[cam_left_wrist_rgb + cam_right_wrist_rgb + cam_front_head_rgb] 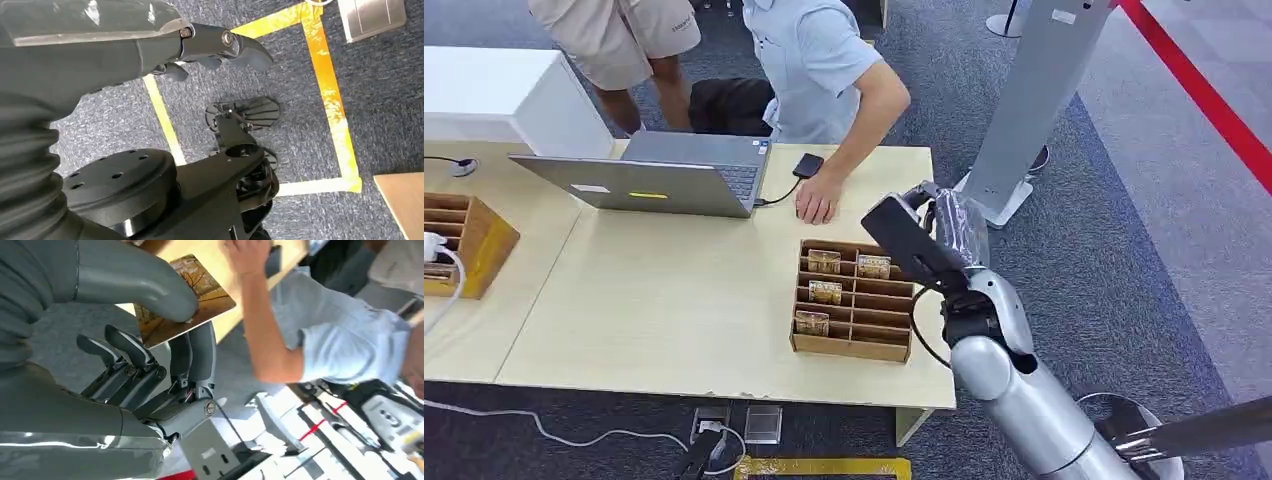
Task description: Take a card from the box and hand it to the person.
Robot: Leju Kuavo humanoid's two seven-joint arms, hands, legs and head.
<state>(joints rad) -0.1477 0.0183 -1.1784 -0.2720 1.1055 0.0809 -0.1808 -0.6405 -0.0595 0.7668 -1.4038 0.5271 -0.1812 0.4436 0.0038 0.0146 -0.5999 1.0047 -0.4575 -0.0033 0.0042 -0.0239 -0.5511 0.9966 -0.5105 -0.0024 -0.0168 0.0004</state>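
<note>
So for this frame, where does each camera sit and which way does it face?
Head view: high on the body, facing forward and down at the table, card box and person; right arm shows.
Left wrist view: faces the carpet; left hand shows.
Right wrist view: behind the right hand pinching a card.
Shared: the person, head and right wrist views.

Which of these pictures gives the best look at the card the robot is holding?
The right wrist view: the card sits close up, pinched between the right hand's thumb and fingers, its brownish tree picture clear. In the head view the hand's back hides the card. The left wrist view looks at the floor.
</note>
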